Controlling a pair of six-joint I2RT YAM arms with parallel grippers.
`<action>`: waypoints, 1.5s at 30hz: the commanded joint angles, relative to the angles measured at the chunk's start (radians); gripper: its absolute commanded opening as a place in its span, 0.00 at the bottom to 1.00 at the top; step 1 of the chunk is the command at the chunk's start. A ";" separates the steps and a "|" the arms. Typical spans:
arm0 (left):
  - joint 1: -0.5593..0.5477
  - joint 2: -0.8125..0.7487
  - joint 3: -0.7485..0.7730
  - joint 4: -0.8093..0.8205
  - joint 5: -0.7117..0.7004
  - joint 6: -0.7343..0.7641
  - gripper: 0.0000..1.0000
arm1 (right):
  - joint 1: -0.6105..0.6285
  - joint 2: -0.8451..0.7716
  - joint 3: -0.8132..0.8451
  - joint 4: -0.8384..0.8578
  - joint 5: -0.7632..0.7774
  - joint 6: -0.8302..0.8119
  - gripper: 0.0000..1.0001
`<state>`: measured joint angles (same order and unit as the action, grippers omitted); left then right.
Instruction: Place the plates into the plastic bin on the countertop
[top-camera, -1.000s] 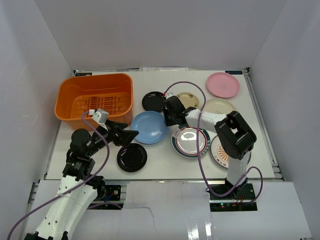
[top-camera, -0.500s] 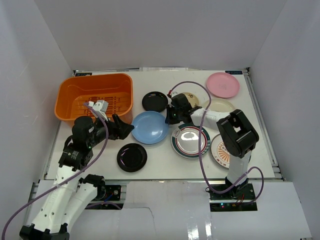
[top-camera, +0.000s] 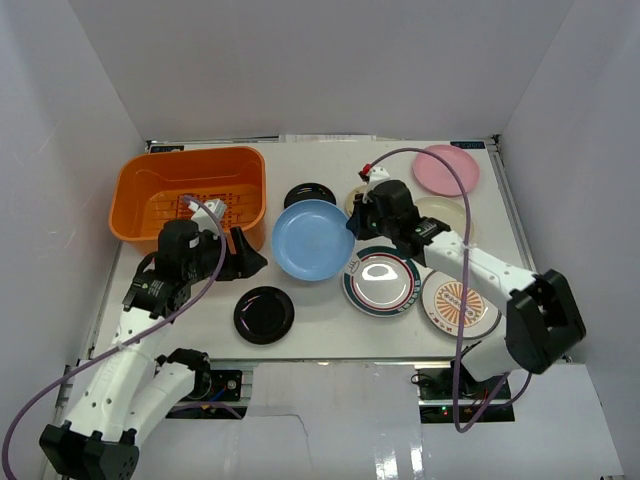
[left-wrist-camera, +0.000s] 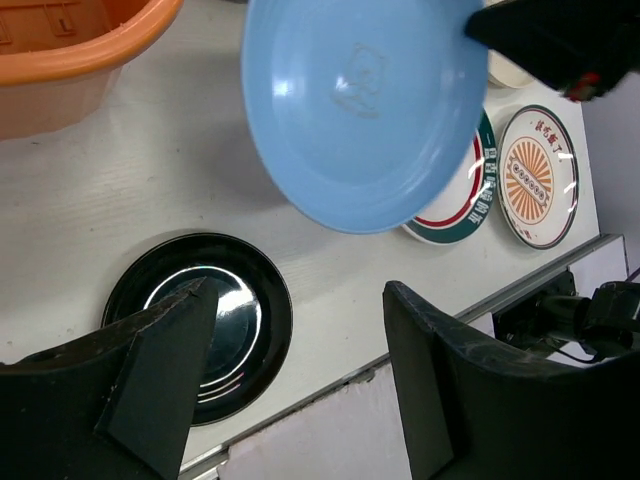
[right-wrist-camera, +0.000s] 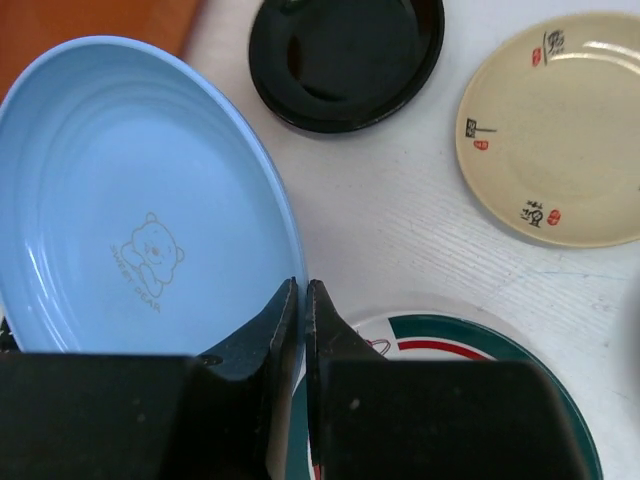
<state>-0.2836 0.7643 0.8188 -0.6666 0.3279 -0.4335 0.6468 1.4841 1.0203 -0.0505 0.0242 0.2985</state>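
your right gripper (right-wrist-camera: 303, 292): clamped on blue plate (top-camera: 312, 240), at the rim away from the bin (top-camera: 135, 205) | plate: raised, tilted, just right of bin | left gripper (top-camera: 248, 258): spread, empty, nearer bin | carry it bin-ward

Right arm: reaches from base diagonally forward-left, elbow low near right side, forearm long and nearly straight. Right gripper (top-camera: 353, 222): jaws pressed together on right rim of light blue plate (top-camera: 312, 238), holding it tilted off surface. Left arm: bent, wrist pointing right. Left gripper (top-camera: 247, 251): jaws wide apart, nothing between, hovering above surface.
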 joint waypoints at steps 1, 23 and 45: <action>-0.006 0.081 0.036 -0.002 0.029 0.010 0.77 | -0.004 -0.114 -0.041 -0.006 -0.003 -0.022 0.08; -0.081 0.214 -0.006 0.254 0.014 -0.091 0.20 | -0.003 -0.258 -0.117 0.075 -0.263 0.031 0.08; 0.155 0.365 0.384 0.286 -0.185 -0.172 0.00 | -0.085 -0.533 -0.132 -0.064 -0.119 0.039 0.68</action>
<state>-0.2970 1.1240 1.1831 -0.4419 0.2340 -0.5339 0.5930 1.0008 0.9112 -0.0383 -0.1448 0.3592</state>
